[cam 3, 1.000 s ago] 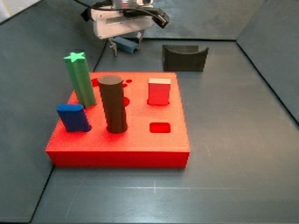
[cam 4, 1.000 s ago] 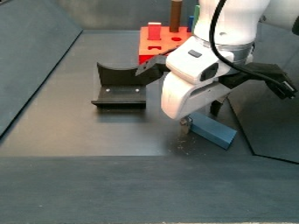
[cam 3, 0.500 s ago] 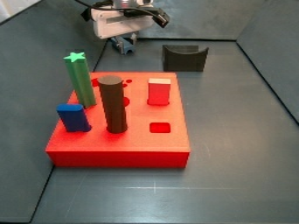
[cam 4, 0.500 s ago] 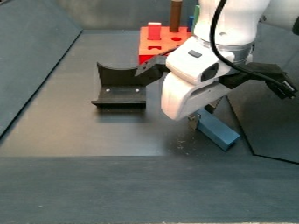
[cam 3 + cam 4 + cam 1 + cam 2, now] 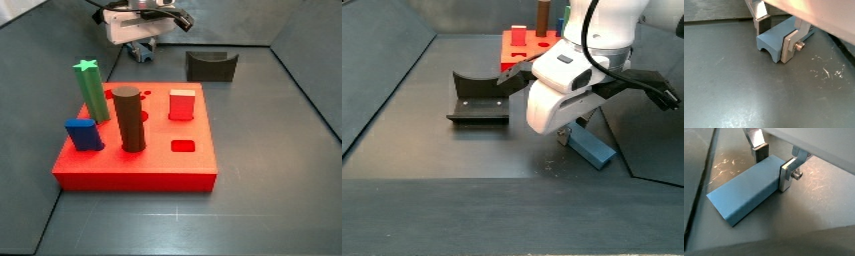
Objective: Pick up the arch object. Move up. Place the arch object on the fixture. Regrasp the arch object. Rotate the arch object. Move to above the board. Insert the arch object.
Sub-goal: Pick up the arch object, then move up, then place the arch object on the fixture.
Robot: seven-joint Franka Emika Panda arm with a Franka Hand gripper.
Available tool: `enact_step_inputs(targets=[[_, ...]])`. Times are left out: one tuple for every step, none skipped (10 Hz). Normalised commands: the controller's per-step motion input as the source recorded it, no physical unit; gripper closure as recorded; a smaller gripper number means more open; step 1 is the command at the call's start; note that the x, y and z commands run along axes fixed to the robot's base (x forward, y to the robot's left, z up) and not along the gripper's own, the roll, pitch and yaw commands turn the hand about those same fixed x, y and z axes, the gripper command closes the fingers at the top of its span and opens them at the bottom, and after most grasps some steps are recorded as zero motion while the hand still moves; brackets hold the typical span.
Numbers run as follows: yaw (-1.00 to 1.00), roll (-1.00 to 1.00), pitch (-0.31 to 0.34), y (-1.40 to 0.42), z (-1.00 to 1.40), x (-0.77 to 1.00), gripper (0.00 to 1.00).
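Two silver fingers [image 5: 791, 44] of the hand [image 5: 773, 162] straddle the arch object [image 5: 745, 193], which lies flat on the grey floor, low and right in a side view [image 5: 591, 147]. Set against the frames from a second ago, the fingers have closed in on the block and the block has turned a little. Both wrist views show the dark pads right against its long sides, and they are already pressing. To the hand's left in that side view sits the fixture [image 5: 480, 100], well apart; beyond the hand stands the board [image 5: 528, 47]. By my judgement the pick-up is at its closing stage: squeeze, then lift.
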Motion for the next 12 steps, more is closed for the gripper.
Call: enact_step_inputs(targets=[[0.00, 0.00, 0.000, 0.00, 0.00, 0.00, 1.00], [0.00, 0.00, 0.000, 0.00, 0.00, 0.00, 1.00], [0.00, 0.00, 0.000, 0.00, 0.83, 0.00, 1.00], [0.00, 0.01, 0.043, 0.06, 0.76, -0.08, 1.00], [-0.01, 0.03, 0.072, 0.06, 0.66, -0.07, 1.00], [-0.02, 0.03, 0.104, 0.04, 0.55, -0.04, 1.00], [-0.02, 0.05, 0.140, 0.02, 0.41, -0.01, 1.00], [-0.02, 0.07, 0.151, 0.02, 0.31, -0.01, 1.00], [-0.01, 0.09, 0.152, 0.00, 0.21, -0.02, 1.00], [0.00, 0.00, 0.000, 0.00, 1.00, 0.00, 1.00], [0.01, 0.01, 0.005, 0.00, 1.00, 0.00, 1.00], [0.01, 0.03, 0.027, 0.00, 1.00, -0.01, 1.00]])
